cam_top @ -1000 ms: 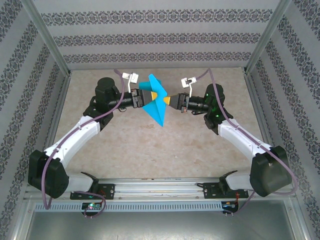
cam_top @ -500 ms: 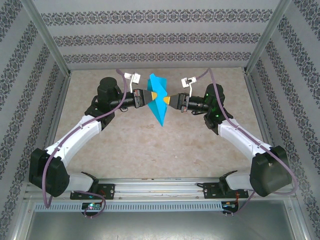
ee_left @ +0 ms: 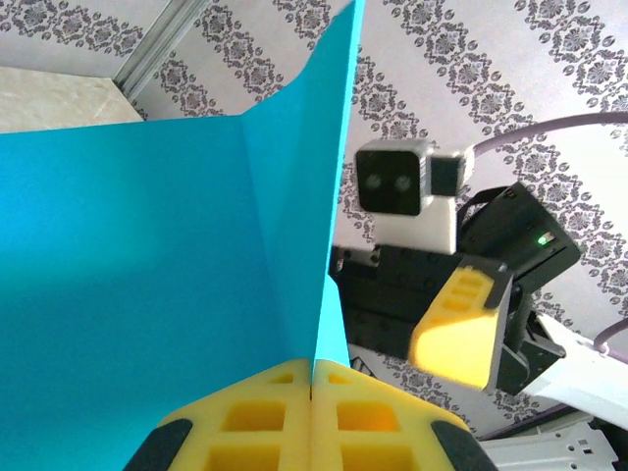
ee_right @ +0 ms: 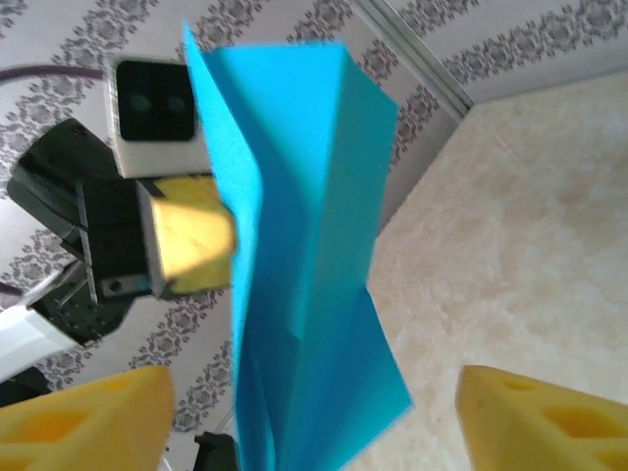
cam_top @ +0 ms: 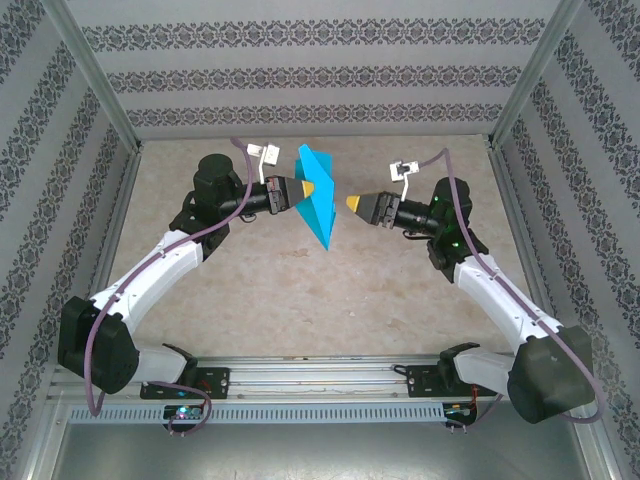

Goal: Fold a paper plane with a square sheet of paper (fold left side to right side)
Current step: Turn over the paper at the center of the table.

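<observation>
My left gripper (cam_top: pixel 306 188) pinches the paper (cam_top: pixel 318 203). In its wrist view the yellow pads (ee_left: pixel 245 422) are pressed together, with the paper's crease running up from the seam between them. The paper is off the table (cam_top: pixel 250 290), held in the air toward the back middle. It stands on edge, folded into creased layers, with its narrow point toward the near side. My right gripper (cam_top: pixel 352 203) is spread wide. It sits just right of the paper, not touching it. In the right wrist view its fingers (ee_right: pixel 549 417) sit at the bottom corners, and the paper hangs ahead between them, clear of both.
</observation>
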